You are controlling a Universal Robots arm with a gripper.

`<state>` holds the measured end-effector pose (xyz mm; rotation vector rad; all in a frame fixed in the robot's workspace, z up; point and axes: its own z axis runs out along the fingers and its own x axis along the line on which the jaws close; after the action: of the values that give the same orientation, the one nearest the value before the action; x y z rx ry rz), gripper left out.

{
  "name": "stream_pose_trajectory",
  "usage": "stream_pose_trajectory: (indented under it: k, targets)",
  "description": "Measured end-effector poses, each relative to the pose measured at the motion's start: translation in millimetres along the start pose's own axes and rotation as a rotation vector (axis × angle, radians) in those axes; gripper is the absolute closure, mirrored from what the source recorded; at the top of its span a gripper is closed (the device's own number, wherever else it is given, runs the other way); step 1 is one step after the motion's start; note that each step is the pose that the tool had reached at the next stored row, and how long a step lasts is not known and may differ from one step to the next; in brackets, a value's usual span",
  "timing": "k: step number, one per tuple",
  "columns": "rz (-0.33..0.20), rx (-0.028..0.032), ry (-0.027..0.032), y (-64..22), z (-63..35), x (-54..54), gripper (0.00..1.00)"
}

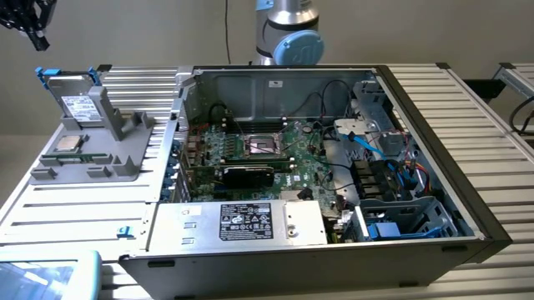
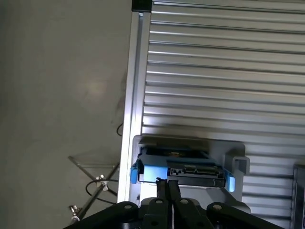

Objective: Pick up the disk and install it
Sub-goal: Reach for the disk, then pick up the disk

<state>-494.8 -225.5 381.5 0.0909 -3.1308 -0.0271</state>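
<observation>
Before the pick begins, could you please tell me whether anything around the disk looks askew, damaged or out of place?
Nothing stands out. The silver-grey hard drive in its bright blue plastic frame stands on edge in the grey holder and looks intact. The black gripper, shut, hangs clear above it.

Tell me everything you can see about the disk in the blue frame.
The disk is a flat silver-grey metal rectangle with a white printed label on its face, held in a bright blue plastic frame whose tabs stick out at both upper corners. It stands on edge, leaning back, in a grey holder, at the exterior view's left of the open computer case. The wrist view shows its connector edge. Only the holder touches it; the shut gripper hangs above, apart.
</observation>
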Motion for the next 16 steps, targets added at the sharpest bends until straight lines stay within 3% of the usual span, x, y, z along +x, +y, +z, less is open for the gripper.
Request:
stream_pose_trajectory:
  k: [16]
  targets:
    - [-0.014, 0.0002, 0.0011, 0.0, 0.1, 0.0, 0.89]
